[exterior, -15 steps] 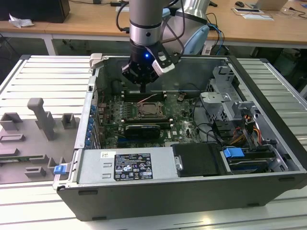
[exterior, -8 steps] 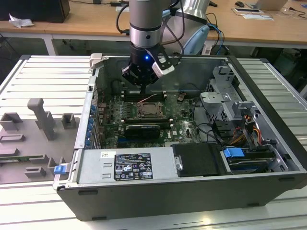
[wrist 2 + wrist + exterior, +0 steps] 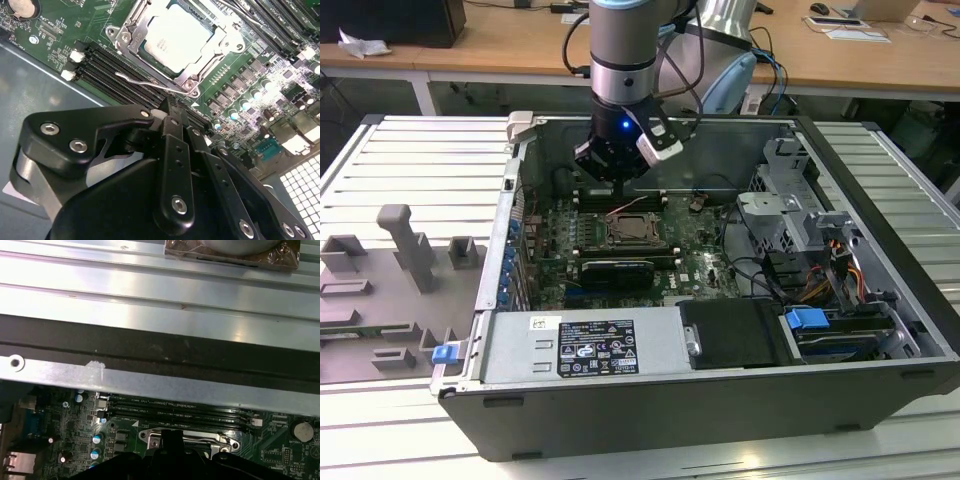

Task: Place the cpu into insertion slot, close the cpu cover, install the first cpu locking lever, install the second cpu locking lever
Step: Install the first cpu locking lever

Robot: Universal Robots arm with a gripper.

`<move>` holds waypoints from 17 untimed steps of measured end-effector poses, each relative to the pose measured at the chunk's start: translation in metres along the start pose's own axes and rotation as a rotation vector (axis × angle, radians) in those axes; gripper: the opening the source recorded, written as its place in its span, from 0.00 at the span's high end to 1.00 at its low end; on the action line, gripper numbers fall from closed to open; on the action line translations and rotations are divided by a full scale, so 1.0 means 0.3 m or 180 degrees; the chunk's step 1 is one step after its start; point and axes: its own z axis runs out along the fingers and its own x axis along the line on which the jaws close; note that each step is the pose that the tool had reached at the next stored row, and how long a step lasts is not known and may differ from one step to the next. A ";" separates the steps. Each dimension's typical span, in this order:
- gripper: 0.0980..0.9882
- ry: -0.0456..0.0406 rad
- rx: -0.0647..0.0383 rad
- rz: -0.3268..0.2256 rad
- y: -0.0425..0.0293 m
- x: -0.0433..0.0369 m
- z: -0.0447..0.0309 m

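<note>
The cpu lies with its pale metal top up in the insertion slot on the green board. The silver cpu cover lies down around it, framing the chip. One thin wire locking lever stands free beside the socket, next to the black memory slots. My gripper is shut with nothing between its fingers, its tip hovering just by that lever's hinge end at the socket's edge. In the exterior view the gripper hangs just behind the socket. In the first wrist view the gripper stands in front of the socket frame.
The open computer case surrounds the board; its rear wall is close behind the gripper. A black card sits in front of the socket, a drive cage and cables at the exterior view's right. Grey fixtures stand outside at the left.
</note>
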 end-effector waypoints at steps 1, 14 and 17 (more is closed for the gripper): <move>0.99 0.0000 0.0000 0.0001 -0.001 0.000 0.001; 0.99 -0.0014 -0.0070 0.0001 -0.010 -0.027 0.025; 0.99 -0.0014 -0.0069 -0.0001 -0.013 -0.043 0.031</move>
